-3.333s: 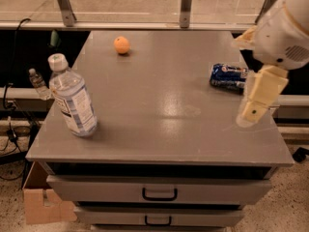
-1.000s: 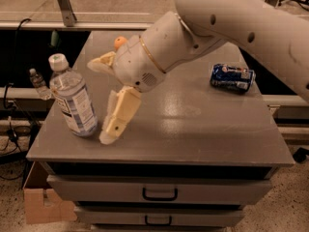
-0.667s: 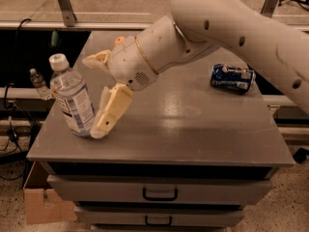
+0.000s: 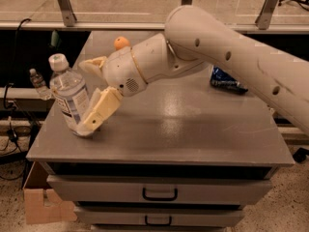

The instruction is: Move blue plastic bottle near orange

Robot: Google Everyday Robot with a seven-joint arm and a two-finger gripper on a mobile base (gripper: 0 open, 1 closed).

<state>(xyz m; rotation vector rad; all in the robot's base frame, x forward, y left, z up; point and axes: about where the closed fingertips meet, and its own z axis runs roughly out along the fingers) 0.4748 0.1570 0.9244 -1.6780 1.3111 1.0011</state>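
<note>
The blue plastic bottle [image 4: 66, 92], clear with a white cap and a pale label, stands upright near the front left corner of the grey table [image 4: 193, 129]. My gripper [image 4: 89, 95] is at the bottle's right side. Its fingers are spread: the near finger [image 4: 99, 111] lies across the bottle's lower right, and the far finger [image 4: 92, 63] is behind its shoulder. The bottle sits between them on the table. The orange [image 4: 121, 43] lies at the far left of the table, partly hidden behind my wrist.
A dented blue can [image 4: 227, 79] lies at the right, partly behind my arm. A tiny clear bottle [image 4: 37, 81] stands off the table at the left. Drawers [image 4: 159, 192] are below the tabletop, and a cardboard box [image 4: 43, 204] is on the floor at the left.
My arm has swung from the table's right side across to the left. The gripper has closed in on the bottle, which now sits between the fingers. The bottle has not moved.
</note>
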